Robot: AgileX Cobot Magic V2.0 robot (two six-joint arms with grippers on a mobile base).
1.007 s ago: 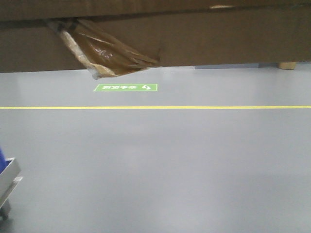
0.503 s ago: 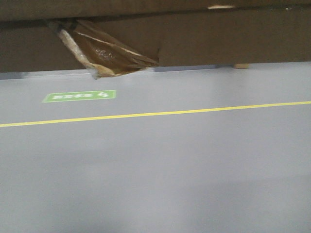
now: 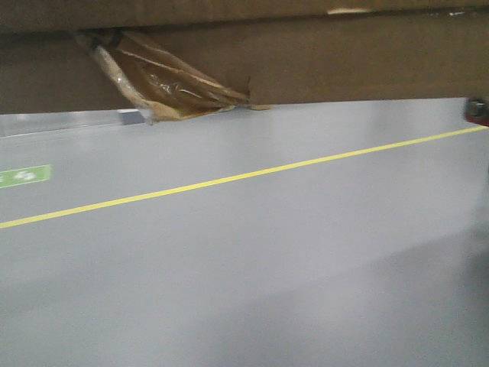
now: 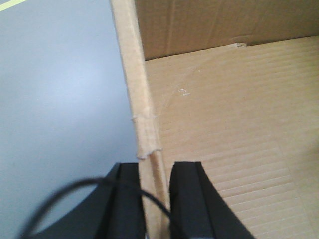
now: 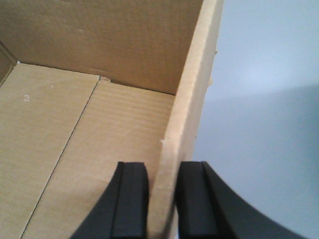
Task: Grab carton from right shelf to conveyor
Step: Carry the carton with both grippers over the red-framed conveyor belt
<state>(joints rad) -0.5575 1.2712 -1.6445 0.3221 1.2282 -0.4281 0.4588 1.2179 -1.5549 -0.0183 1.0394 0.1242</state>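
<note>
The brown carton (image 3: 344, 61) hangs across the top of the front view, its wad of yellowish tape (image 3: 168, 84) dangling at the left. My left gripper (image 4: 157, 174) is shut on the carton's left wall (image 4: 132, 79), one finger outside and one inside. My right gripper (image 5: 162, 174) is shut on the carton's right wall (image 5: 192, 109) the same way. The wrist views look down into the carton's empty corrugated bottom (image 4: 234, 124) (image 5: 75, 129). The right shelf and the conveyor are out of view.
Grey floor (image 3: 252, 267) lies below the carton, crossed by a slanting yellow line (image 3: 229, 180). A green floor sign (image 3: 23, 175) shows at the left edge. A small red and dark object (image 3: 478, 110) shows at the right edge.
The floor has swept leftward in the front view: the green sign slid from centre to the left edge and the yellow line now slants. The blue bin corner is gone. The carton stays fixed in frame.
</note>
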